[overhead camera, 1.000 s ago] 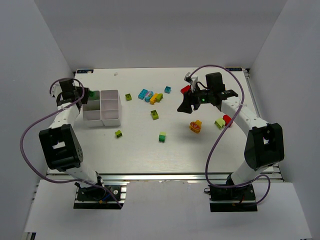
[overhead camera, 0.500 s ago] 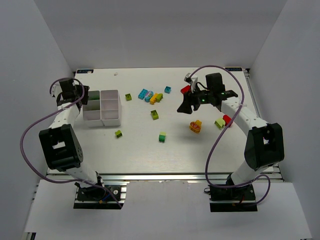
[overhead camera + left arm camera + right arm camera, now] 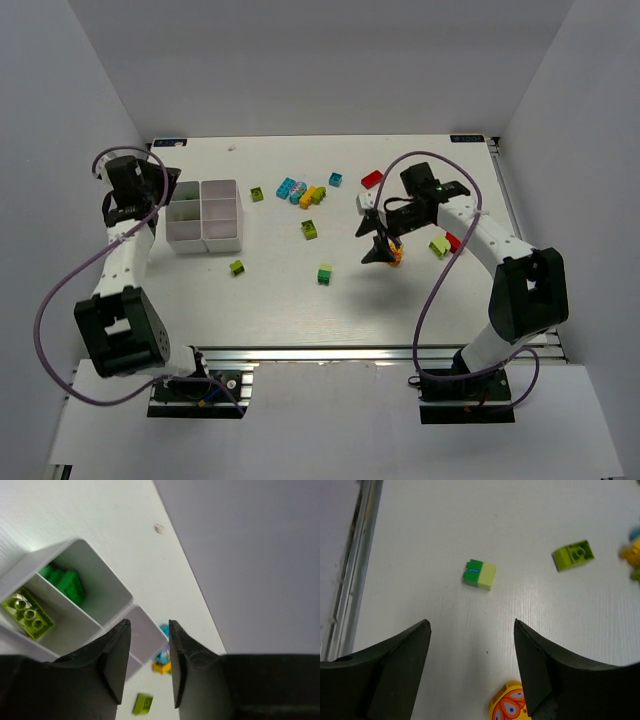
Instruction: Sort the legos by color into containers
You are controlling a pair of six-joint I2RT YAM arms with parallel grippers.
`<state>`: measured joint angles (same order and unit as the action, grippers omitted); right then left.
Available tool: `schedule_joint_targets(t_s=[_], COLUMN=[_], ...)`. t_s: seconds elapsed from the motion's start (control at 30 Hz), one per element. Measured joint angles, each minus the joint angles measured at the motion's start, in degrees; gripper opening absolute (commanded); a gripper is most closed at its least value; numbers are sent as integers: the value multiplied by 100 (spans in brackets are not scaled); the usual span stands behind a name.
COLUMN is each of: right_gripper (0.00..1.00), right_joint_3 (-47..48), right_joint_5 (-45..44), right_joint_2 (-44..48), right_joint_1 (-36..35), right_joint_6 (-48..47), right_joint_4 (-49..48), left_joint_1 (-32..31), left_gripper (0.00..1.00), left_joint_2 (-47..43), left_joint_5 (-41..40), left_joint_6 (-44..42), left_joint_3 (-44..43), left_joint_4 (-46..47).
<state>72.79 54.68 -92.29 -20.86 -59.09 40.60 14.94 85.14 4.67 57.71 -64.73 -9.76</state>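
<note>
On table, left side: white compartment tray, two compartments wide.
- Contents seen from the left wrist: green bricks in one corner compartment and a lime brick in the compartment next to it. The other compartments are only partly in view.
- Left tool: hangs over the tray's far left corner. Its fingers stand close, with a narrow gap between them and nothing in it.

Loose bricks on the table, right of the tray:
- Far cluster: two cyan bricks, an orange brick and a green brick, all touching or nearly so.
- Singles near that cluster: a lime brick and a blue brick on either side, and a red brick further right.
- Mid-table, well apart from each other: a lime brick, a lime brick and a green-and-lime brick.
- Right side: a pale lime brick touching a red brick.

Right tool: its fingers are spread wide and hold nothing. It is well above a yellow-orange printed brick, which lies near the right finger.
</note>
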Motion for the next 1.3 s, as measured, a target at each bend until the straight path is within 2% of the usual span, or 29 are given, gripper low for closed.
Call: schedule_joint_targets(t_s=[0.03, 0.17, 0.3, 0.47, 0.6, 0.77, 1.03, 1.3], right_gripper=[80, 86, 87, 86, 85, 84, 83, 79], right_joint_3=[0, -22, 17, 601, 1150, 1624, 2035, 2424], right_joint_5=[33, 26, -363, -929, -1272, -1585, -1928, -2131], right_joint_2=[-2, -55, -345, -1110, -1657, -2111, -2673, -3132], right_joint_1=[-61, -275, -485, -844, -1235, -1576, -1779, -1934], right_joint_6=[-636, -3187, -4522, -5108, -5268, -5362, -5388, -5390], right_joint_4=[345, 1491, 2017, 2404, 2424, 2424, 2330, 2157], left_joint_1=[0, 0, 31, 136, 151, 151, 151, 151], left_gripper=[62, 98, 98, 98, 98, 98, 98, 98], left_joint_2=[-310, -1217, -1784, -2223, -2616, -3526, -4719, -5340], left_joint_5=[153, 673, 984, 1222, 1423, 1523, 1582, 1574], left_joint_6=[-188, -581, -723, -837, -1003, -1228, -1377, -1349], left_joint_3=[127, 608, 1110, 1617, 1753, 1945, 2352, 2500], left_joint_4=[39, 70, -107, -472, -780, -1266, -2096, -2710])
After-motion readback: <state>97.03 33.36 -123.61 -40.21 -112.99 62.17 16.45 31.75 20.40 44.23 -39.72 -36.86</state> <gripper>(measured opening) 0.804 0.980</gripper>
